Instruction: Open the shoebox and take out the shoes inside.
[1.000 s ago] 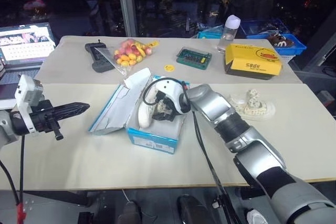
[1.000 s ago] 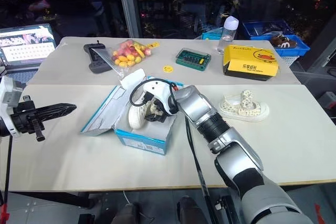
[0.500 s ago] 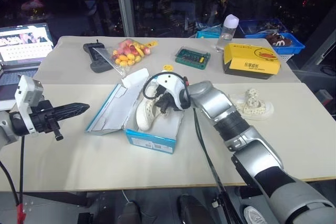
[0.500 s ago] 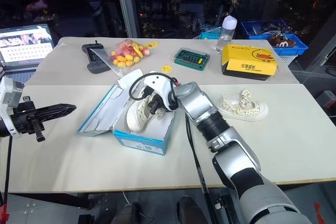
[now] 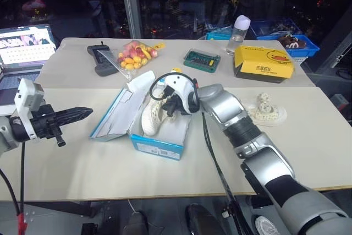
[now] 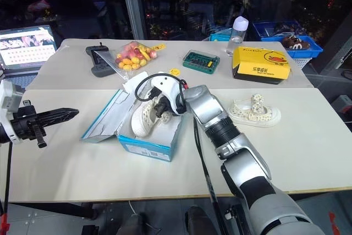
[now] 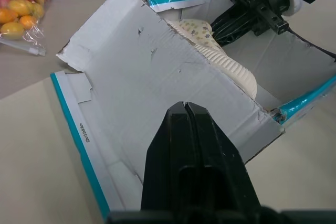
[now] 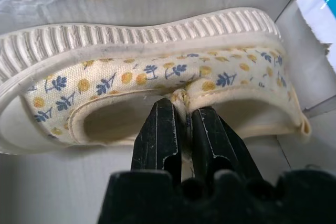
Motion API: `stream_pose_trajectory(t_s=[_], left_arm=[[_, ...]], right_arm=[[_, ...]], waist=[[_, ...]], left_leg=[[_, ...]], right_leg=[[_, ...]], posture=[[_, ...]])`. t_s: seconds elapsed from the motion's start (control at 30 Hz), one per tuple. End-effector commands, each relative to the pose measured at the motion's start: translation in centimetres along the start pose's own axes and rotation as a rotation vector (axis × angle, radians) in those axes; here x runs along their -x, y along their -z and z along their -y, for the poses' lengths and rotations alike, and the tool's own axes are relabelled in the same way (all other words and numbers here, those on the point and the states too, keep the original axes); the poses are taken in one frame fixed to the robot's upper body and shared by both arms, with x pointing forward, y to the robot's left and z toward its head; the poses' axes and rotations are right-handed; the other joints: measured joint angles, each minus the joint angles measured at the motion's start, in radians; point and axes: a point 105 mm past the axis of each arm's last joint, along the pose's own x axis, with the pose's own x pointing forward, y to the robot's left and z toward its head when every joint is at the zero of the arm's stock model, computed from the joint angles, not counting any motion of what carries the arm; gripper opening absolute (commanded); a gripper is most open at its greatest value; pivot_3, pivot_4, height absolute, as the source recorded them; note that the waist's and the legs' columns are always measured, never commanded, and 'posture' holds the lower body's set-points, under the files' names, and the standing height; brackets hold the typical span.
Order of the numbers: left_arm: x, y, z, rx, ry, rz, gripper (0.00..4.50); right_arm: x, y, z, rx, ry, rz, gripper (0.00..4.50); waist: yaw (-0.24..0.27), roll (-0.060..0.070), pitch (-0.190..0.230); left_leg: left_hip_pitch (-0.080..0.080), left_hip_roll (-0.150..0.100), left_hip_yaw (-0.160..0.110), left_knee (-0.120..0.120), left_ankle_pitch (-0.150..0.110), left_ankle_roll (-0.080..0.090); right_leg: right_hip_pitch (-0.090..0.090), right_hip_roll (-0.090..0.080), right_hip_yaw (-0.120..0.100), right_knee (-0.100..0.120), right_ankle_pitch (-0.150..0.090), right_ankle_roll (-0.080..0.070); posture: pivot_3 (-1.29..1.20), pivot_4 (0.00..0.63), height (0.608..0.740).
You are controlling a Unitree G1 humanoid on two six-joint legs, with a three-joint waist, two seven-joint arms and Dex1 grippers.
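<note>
The bright blue cardboard shoebox (image 5: pixel 159 136) sits open in the middle of the pale table (image 5: pixel 308 147), and its white lid (image 5: pixel 122 111) is folded back flat toward the robot's left. The right arm reaches out long from the right side, bends at the wrist and dips into the box from above. Its right gripper (image 8: pixel 181 109) has its two black fingers squeezed almost together on the top edge of a cream cloth shoe with little blue and yellow flowers (image 8: pixel 157 72). That shoe leans on its side against the box wall next to the lid, with its ribbed white sole turned toward the lid. The other cream shoe of the pair (image 5: pixel 265 109) lies on the table just to the right of the arm, well outside the box. The left arm is held out level over the left side of the table, away from the box. Its left gripper (image 5: pixel 83 113) points at the lid, with its black fingers pressed tight together and holding nothing.
</note>
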Motion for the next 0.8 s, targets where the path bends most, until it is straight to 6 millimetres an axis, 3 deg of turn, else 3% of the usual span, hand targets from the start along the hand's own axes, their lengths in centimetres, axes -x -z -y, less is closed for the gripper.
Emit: stream_pose_trajectory(t_s=[0.03, 0.4, 0.8], left_arm=[[0.2, -1.0, 0.0, -0.049, -0.003, 0.015, 0.00], [0.3, -0.7, -0.2, -0.045, -0.003, 0.013, 0.00], [0.2, -0.5, -0.2, -0.046, 0.001, 0.014, 0.00]], right_arm=[[1.2, -2.9, -0.3, -0.011, -0.023, 0.117, 0.01], [2.3, -4.2, -0.5, -0.056, -0.044, 0.188, 0.01], [5.4, -8.1, -0.5, -0.169, -0.134, 0.408, 0.01]], waist=[[0.000, 0.000, 0.000], [0.001, 0.000, 0.000], [0.001, 0.000, 0.000]], left_leg=[[0.000, 0.000, 0.000, 0.000, 0.000, 0.000], [0.000, 0.000, 0.000, 0.000, 0.000, 0.000], [-0.001, 0.000, 0.000, 0.000, 0.000, 0.000]], right_leg=[[0.000, 0.000, 0.000, 0.000, 0.000, 0.000], [0.000, 0.000, 0.000, 0.000, 0.000, 0.000], [0.000, 0.000, 0.000, 0.000, 0.000, 0.000]], posture=[[0.00, 0.150, 0.726], [0.00, 0.150, 0.726], [0.00, 0.150, 0.726]])
